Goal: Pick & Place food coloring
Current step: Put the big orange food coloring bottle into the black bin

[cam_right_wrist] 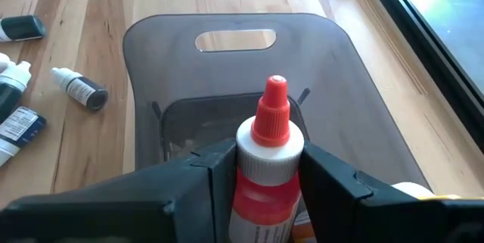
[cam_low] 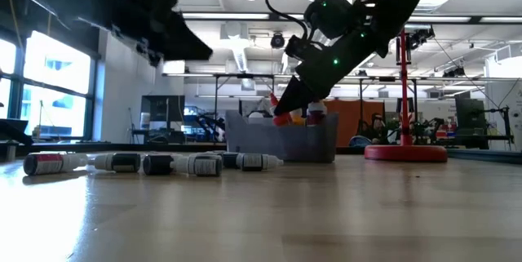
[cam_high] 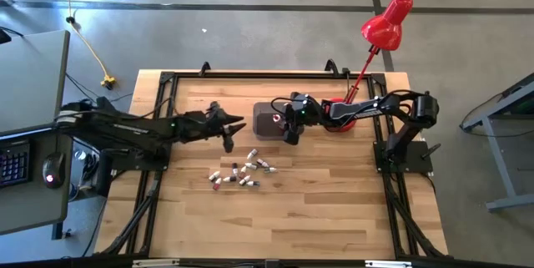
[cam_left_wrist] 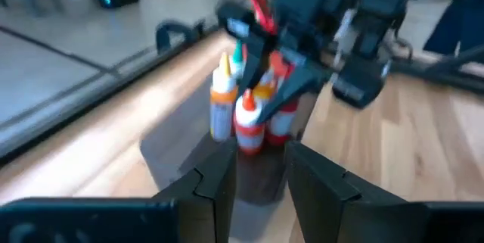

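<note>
The food coloring is in three places. Several small bottles (cam_high: 242,172) lie on their sides on the wooden table (cam_low: 147,162). A few stand upright in the dark grey bin (cam_left_wrist: 242,114). One red bottle with a red cap (cam_right_wrist: 268,144) is in my right gripper (cam_right_wrist: 261,171), which hangs over the bin (cam_high: 271,120). My left gripper (cam_high: 229,134) hovers left of the bin, above the table. Its fingers (cam_left_wrist: 261,175) stand a little apart with nothing between them. My right gripper pinches the red bottle between its two fingers at the white shoulder under the cap (cam_right_wrist: 268,160). It comes from the table's right, slanting down, and the bottle stands upright across the fingers. The red cap (cam_right_wrist: 274,110) sticks up above the fingertips. The bottle hangs with its lower part inside the bin.
A red desk lamp (cam_high: 385,26) stands with its base (cam_low: 405,152) just right of the bin, under my right arm. A black frame (cam_high: 167,80) runs around the table's edges. Bare wood lies in front of the lying bottles toward the near edge.
</note>
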You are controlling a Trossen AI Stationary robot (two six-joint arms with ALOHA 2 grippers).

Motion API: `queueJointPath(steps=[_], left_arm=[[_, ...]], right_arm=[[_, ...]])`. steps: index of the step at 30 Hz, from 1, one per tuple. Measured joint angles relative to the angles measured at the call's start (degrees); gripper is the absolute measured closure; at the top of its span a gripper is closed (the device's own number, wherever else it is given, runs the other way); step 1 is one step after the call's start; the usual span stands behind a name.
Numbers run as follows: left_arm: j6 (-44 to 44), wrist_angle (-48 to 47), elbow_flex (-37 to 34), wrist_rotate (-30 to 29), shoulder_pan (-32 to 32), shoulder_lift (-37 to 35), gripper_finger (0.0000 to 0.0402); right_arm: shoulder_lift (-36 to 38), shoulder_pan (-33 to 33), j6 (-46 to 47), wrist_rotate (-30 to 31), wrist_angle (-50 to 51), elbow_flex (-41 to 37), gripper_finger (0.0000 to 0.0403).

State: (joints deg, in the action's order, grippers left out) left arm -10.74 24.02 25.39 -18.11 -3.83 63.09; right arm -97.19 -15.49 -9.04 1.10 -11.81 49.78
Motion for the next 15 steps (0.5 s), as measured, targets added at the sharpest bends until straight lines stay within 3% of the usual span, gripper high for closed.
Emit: queueJointPath(steps=[4,9,12,15], left_arm=[[0.0,6.9,1.4,7.0,-3.9,8.3,0.026],[2.3,4.8,9.1,8.9,-7.3,17.8,0.0215],[3.4,1.7,14.3,8.7,-9.0,23.6,0.0209],[5.5,-0.7,19.0,12.4,-10.2,28.8,0.0209]], right_arm=[[0.0,0.0,0.0,0.0,0.0,0.0,0.0279],[0.0,0.0,0.0,0.0,0.0,0.0,0.0279],[0.0,0.0,0.0,0.0,0.0,0.0,0.0279],[0.0,0.0,0.0,0.0,0.0,0.0,0.0279]])
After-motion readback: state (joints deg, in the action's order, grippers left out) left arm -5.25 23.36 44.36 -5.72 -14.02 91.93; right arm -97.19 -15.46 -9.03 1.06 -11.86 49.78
